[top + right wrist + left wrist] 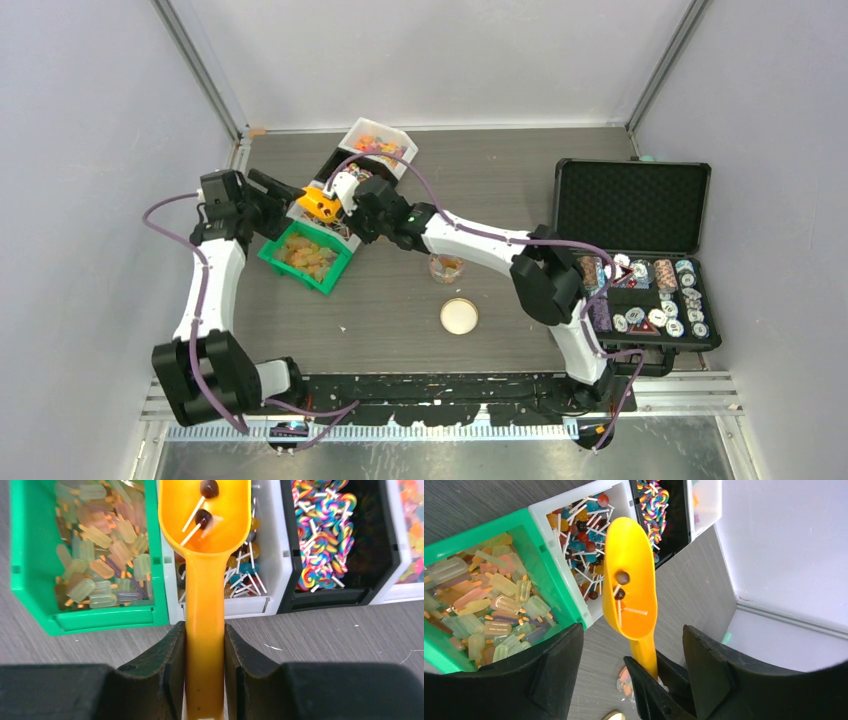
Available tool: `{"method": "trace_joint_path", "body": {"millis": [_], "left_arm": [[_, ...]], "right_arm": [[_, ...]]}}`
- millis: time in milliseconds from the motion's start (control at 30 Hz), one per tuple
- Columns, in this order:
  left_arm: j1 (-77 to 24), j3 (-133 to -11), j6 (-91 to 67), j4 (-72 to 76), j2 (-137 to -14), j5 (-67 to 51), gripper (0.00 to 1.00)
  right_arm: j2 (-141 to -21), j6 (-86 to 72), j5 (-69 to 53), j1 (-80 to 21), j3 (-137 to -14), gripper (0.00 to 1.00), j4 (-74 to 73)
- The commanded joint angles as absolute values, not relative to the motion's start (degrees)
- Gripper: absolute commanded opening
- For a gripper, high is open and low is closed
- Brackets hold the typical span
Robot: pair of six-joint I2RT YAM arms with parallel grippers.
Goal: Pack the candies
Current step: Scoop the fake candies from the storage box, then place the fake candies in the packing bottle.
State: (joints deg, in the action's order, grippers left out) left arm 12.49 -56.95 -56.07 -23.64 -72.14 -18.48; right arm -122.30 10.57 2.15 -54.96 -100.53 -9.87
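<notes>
The table is presenting a grey wood-grain surface. Pale walls are enclosing it on three sides, and metal posts are running up the two far corners. Both arm bases are sitting on a black rail at the near edge.

Four bins are standing side by side at the far left of the table: a green bin, a white bin, a black bin and a far bin. All four are holding candies.

The right gripper is clamping the handle of the orange scoop, with its fingers pressing on both sides. The scoop bowl is hanging over the white bin. Two dark ball candies on white sticks are lying in the bowl. A few pieces are lying in a small clear jar on the table.

The left gripper is hovering just beside the scoop with its jaws spread wide, holding nothing and standing clear of the handle.

The small jar is standing open near the table centre, with its round lid lying flat just nearer the bases. An open black case is resting at the right edge, holding chips.
</notes>
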Motion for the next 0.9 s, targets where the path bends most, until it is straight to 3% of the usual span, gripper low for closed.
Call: {"method": "trace_joint_path", "body": {"millis": [0, 67, 100, 500, 867], "left_arm": [[12.3, -57.8, -54.1, -28.2, -67.8, -15.6, 0.80], [12.1, -57.8, -53.3, -29.4, -66.5, -15.6, 0.99], [11.9, -58.1, -52.6, -30.1, -66.2, -15.6, 1.00], [3.5, -52.6, -46.2, -30.4, -55.8, -11.5, 1.00], [-4.8, -50.1, -32.7, -33.4, -51.5, -10.5, 1.00]], "right_arm": [[-113.4, 10.2, 0.9, -54.8, -97.6, 0.00, -2.8], [-111.0, 10.9, 1.2, -54.7, -95.5, 0.00, -3.1], [-109.4, 11.3, 1.6, -54.5, -93.9, 0.00, -3.3], [-86.0, 16.3, 9.3, -53.1, -74.9, 0.00, -14.1], [-70.5, 17.3, 18.3, -53.0, -69.6, 0.00, -40.1]]}}
